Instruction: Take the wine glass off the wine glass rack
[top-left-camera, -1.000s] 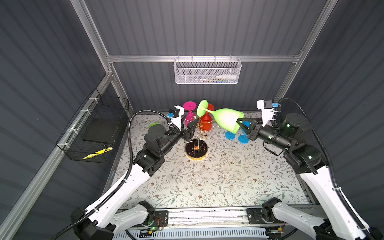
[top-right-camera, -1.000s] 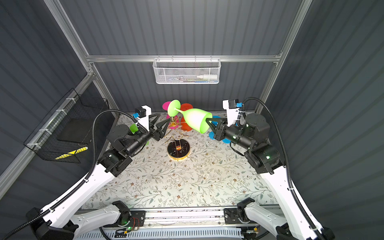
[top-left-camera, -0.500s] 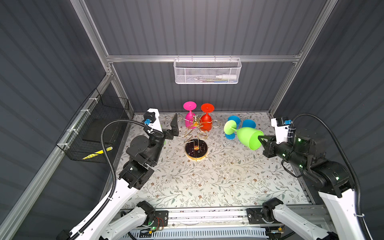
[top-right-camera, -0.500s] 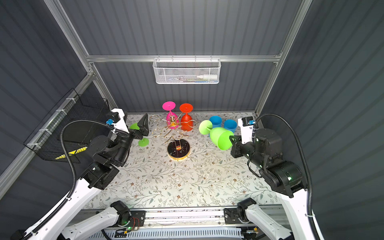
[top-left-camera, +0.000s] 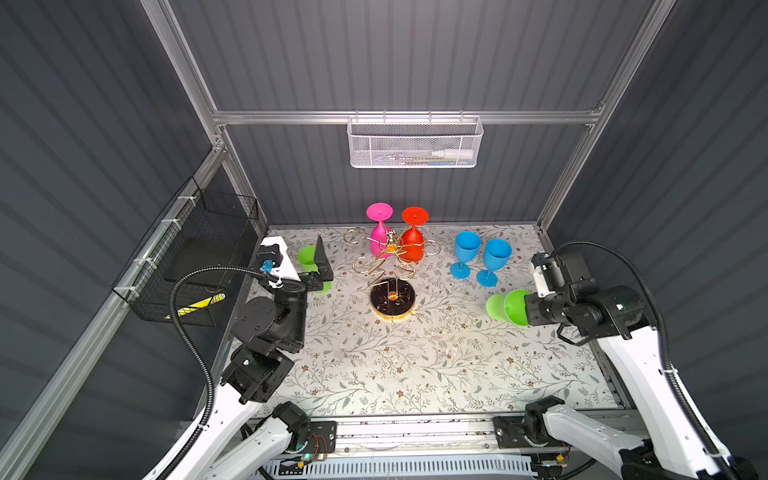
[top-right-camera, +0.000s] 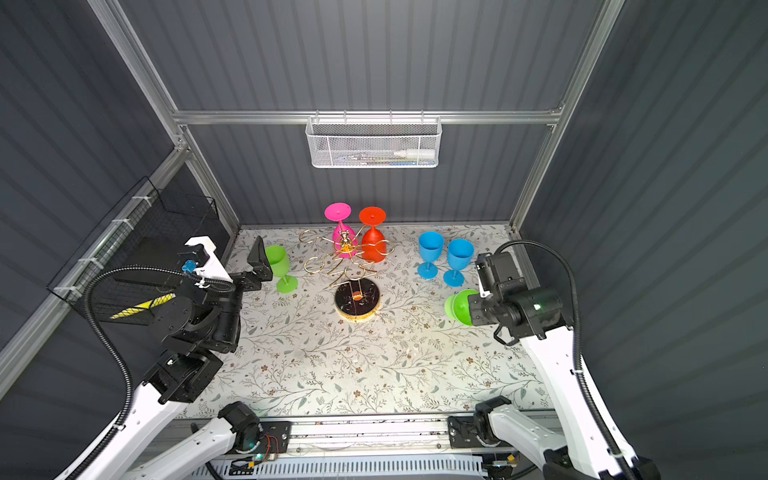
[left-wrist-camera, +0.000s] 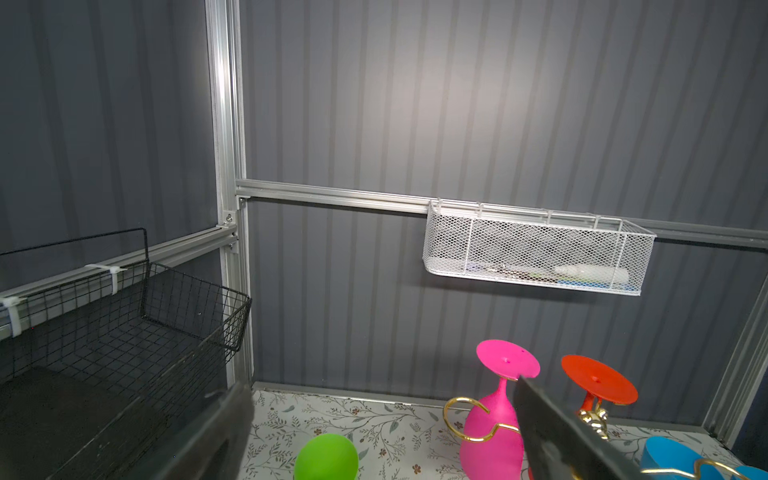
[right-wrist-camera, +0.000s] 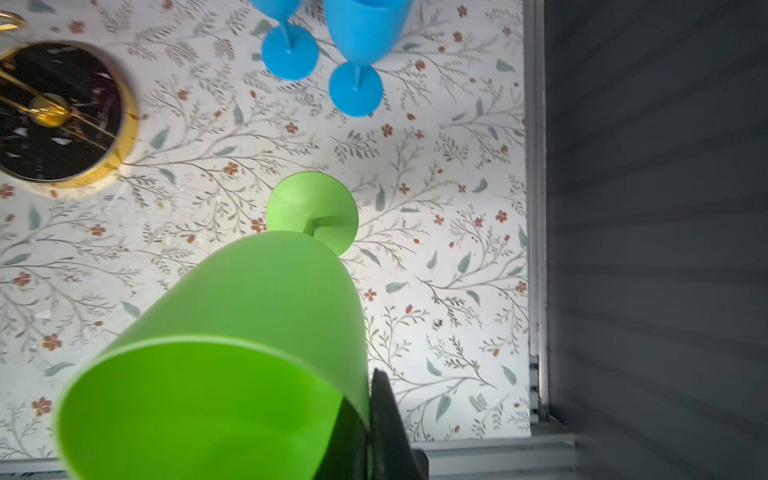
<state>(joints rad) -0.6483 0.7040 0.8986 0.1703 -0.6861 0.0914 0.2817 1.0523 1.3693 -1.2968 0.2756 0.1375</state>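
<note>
Right of rack (top-left-camera: 392, 302), right hand (top-left-camera: 526, 310) pinches wine glass (top-left-camera: 508, 307) rim, foot rackward; left hand (top-left-camera: 318, 272) spread.

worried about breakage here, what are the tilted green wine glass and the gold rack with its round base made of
The tilted green wine glass: likely plastic, opaque and matte, evenly coloured, no see-through. The wine glass rack: looks like bent metal wire, shiny gold finish. Its base: glossy black with pale veins and gold rim; marble or imitation, cannot tell.
</note>
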